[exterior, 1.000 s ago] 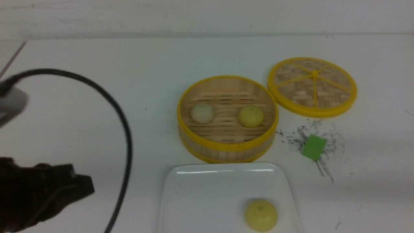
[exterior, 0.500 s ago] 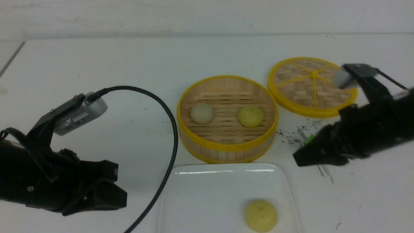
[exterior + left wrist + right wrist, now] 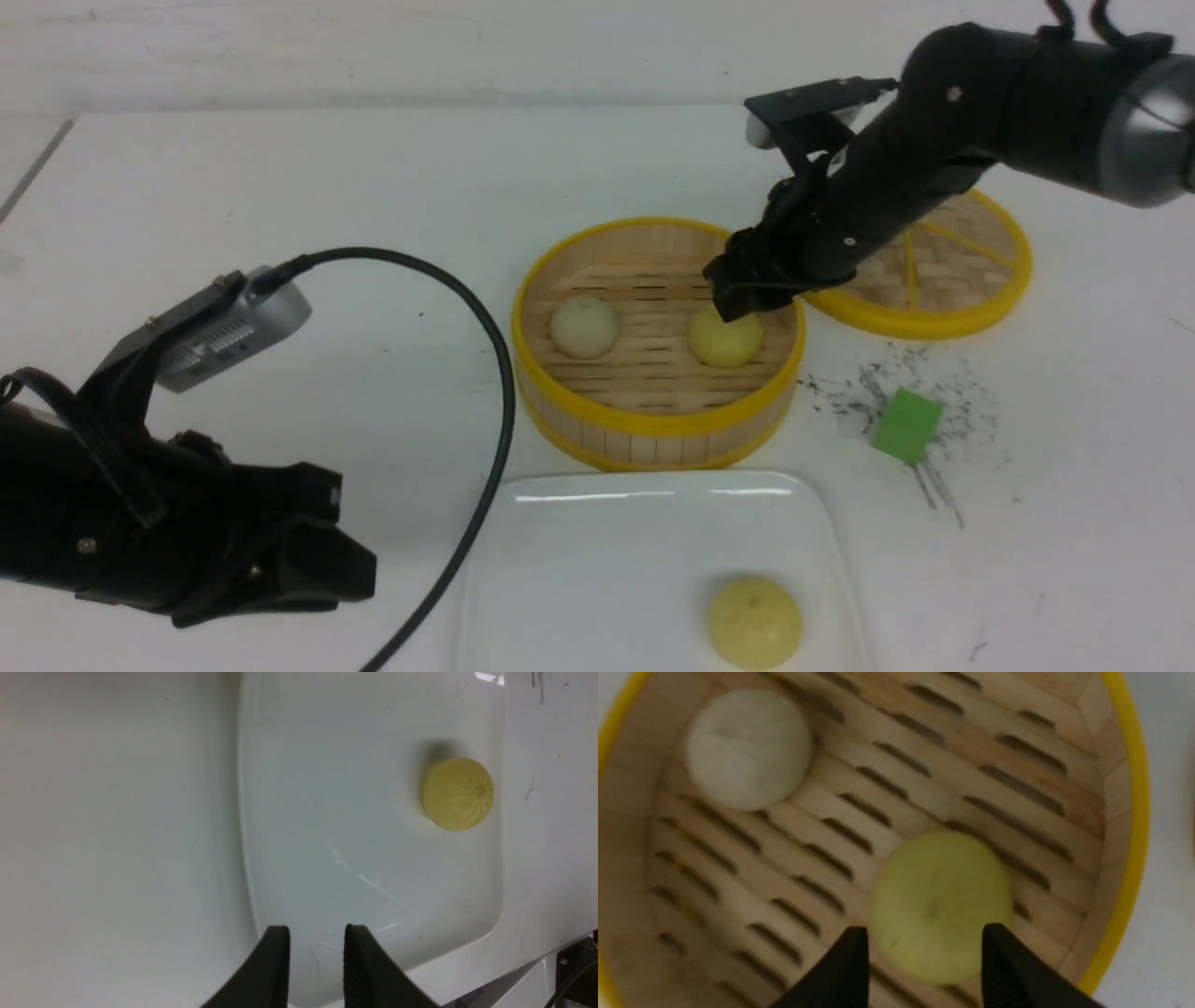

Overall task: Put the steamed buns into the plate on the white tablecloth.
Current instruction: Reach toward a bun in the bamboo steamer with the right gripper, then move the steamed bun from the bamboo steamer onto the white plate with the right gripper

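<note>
Front view: right pincer (image 3: 925, 952) spread, empty, just above the yellow bun (image 3: 725, 338) in the steamer (image 3: 658, 425), frame centre-right. Left pincer (image 3: 316, 952), lower left, parted, well away from that bun.

A plain white wall or backing panel (image 3: 597, 47) runs across the far side of the front view, marked with faint streaks, thin scratches and a few dark specks. It meets the desk's white surface along a nearly straight, slightly grey edge. Toward the left, a thin dark line (image 3: 35, 173) cuts diagonally across the white. The light is soft and rather dim, a little greyer toward the left.
</note>
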`<state>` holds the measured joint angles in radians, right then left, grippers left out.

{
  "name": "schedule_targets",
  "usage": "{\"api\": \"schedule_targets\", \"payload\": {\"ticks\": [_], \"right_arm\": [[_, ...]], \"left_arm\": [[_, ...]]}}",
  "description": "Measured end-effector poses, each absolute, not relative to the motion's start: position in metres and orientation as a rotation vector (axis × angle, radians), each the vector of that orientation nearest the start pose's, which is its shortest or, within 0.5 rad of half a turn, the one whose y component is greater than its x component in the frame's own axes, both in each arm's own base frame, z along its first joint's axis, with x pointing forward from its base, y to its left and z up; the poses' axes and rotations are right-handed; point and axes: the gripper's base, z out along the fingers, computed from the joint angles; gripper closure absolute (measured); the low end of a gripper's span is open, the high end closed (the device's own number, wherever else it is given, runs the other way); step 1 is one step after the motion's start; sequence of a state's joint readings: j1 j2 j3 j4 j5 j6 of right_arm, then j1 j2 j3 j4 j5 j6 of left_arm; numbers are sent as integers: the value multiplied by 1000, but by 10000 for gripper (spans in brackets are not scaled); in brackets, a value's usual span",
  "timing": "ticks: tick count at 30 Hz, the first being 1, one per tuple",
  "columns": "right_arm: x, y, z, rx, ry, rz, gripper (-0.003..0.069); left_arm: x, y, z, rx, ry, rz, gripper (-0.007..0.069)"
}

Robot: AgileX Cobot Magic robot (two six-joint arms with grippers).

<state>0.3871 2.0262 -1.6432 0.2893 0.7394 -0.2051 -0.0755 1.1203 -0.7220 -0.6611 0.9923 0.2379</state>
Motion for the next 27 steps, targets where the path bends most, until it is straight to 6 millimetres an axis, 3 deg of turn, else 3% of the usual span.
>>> {"api": "schedule_targets", "payload": {"ticks": [6, 9, 11, 15, 16, 17, 18, 20, 21, 22, 23, 24, 27], "right_arm": [[427, 192, 203, -516, 2603, 383, 200], [429, 193, 199, -493, 2617, 401, 204], [428, 194, 199, -489, 2625, 410, 238], [425, 194, 210, -503, 2642, 431, 484], [425, 194, 212, -507, 2645, 432, 513], [421, 194, 226, -523, 2649, 442, 609], [417, 193, 237, -541, 2654, 446, 637], [410, 191, 254, -572, 2654, 449, 645], [397, 187, 281, -623, 2649, 460, 644], [393, 186, 287, -638, 2648, 461, 644], [376, 180, 314, -682, 2650, 472, 644], [373, 179, 317, -686, 2650, 472, 644], [340, 169, 354, -702, 2618, 521, 644]], "left_arm": [[182, -61, 266, 24, 2724, -810, 353], [182, -61, 266, 24, 2724, -810, 351], [182, -61, 266, 24, 2724, -810, 350], [182, -61, 266, 24, 2724, -810, 349], [182, -61, 266, 24, 2724, -810, 349], [182, -61, 266, 24, 2724, -810, 349], [182, -61, 266, 24, 2724, -810, 349], [182, -61, 266, 24, 2724, -810, 349], [182, -61, 266, 25, 2724, -808, 349], [182, -61, 266, 25, 2724, -807, 349], [182, -60, 265, 30, 2727, -798, 349], [182, -60, 265, 31, 2728, -796, 349], [182, -59, 264, 44, 2736, -773, 349]]}}
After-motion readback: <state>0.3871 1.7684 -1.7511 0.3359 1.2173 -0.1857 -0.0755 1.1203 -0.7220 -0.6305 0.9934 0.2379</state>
